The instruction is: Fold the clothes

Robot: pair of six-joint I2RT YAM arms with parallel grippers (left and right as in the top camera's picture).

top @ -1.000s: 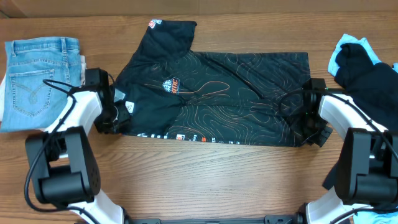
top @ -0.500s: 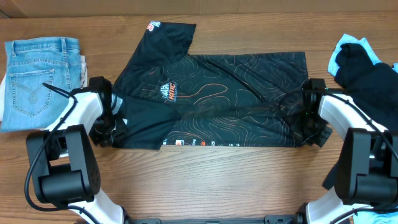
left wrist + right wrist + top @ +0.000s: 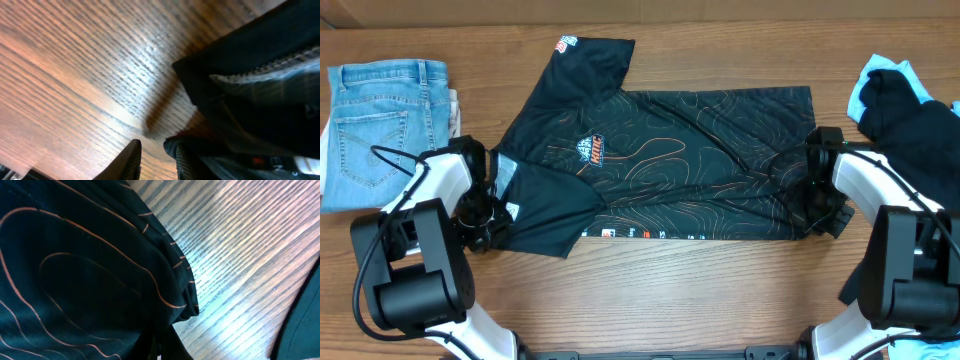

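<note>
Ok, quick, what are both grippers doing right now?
Left gripper: nearly shut, still closing on the jersey.
Right gripper: shut on the jersey.

Folded light-blue denim jeans (image 3: 385,125) lie at the far-left of the brown wood-grain table (image 3: 720,290), 1 stitched back pocket facing up, waistband toward the far edge. A pale cloth (image 3: 454,108) peeks out from under their right side; can't tell what it is. At the far-right edge, 2 garments in 1 heap: a plain black garment (image 3: 920,125) atop a plain light-blue garment (image 3: 868,85), which shows at the heap's left & top. Jeans & heap well apart.
</note>
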